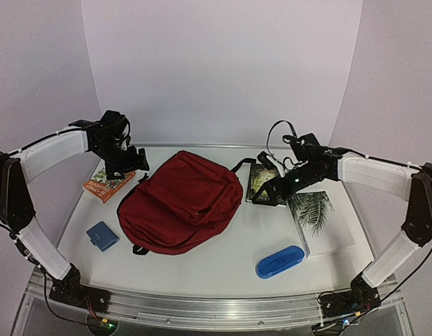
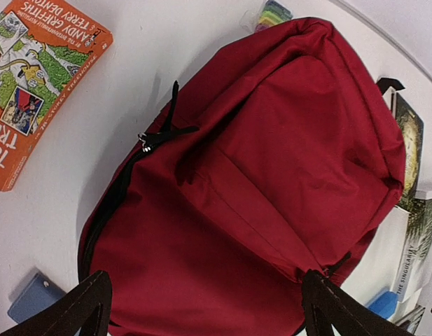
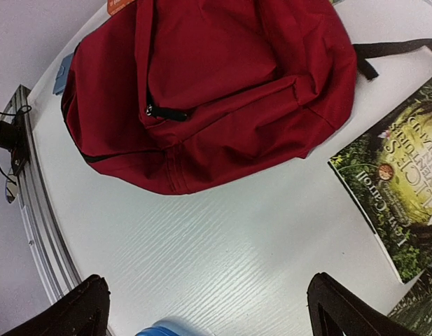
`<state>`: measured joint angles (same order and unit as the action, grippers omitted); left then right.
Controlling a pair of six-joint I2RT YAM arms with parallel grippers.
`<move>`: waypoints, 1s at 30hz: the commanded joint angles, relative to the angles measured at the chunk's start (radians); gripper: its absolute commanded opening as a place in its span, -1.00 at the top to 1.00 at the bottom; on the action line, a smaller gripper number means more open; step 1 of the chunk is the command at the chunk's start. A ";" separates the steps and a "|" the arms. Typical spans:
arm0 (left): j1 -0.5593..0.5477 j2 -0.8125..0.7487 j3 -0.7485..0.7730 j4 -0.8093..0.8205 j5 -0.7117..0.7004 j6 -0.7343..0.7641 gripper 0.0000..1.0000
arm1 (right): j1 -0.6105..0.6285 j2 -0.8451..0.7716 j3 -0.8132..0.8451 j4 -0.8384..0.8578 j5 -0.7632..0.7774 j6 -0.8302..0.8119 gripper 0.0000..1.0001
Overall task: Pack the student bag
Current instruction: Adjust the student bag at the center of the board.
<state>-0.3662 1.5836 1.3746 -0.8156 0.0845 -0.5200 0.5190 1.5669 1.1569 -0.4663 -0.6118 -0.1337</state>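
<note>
My left claw (image 2: 205,308) gapes wide above the backpack (image 2: 272,175), gripping nothing; my right claw (image 3: 208,304), equally spread, is empty too.

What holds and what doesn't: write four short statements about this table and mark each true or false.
1. The red backpack lies on the table. True.
2. The orange paperback is inside the backpack. False: it lies on the table, left of the backpack.
3. The left gripper and right gripper are both open and empty. True.
4. The blue oblong case rests on the backpack. False: it lies on the table near the front edge.
</note>
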 commanded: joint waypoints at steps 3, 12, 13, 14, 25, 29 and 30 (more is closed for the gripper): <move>0.025 0.049 -0.091 0.065 0.017 0.077 -0.77 | 0.087 0.143 0.061 0.050 0.001 0.035 -0.97; 0.028 0.019 -0.317 0.163 0.120 0.101 -0.59 | 0.161 0.360 0.157 0.111 -0.017 0.070 -0.97; 0.026 0.011 -0.335 0.176 0.160 0.110 -0.55 | 0.162 0.386 0.175 0.113 -0.021 0.079 -0.97; 0.019 0.003 -0.349 0.184 0.194 0.119 -0.50 | 0.162 0.410 0.194 0.113 -0.022 0.086 -0.96; -0.278 -0.052 -0.364 0.136 0.273 0.066 -0.17 | 0.161 0.553 0.367 0.111 0.049 0.099 -0.97; -0.310 -0.128 -0.332 0.116 0.187 0.021 -0.45 | 0.157 0.544 0.390 0.109 0.141 0.102 -0.96; -0.290 -0.153 -0.308 0.095 0.139 0.013 -0.60 | 0.153 0.534 0.384 0.109 0.168 0.107 -0.97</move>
<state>-0.6773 1.5535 1.0183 -0.6826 0.3160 -0.4607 0.6811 2.1137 1.5001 -0.3811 -0.5566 -0.0392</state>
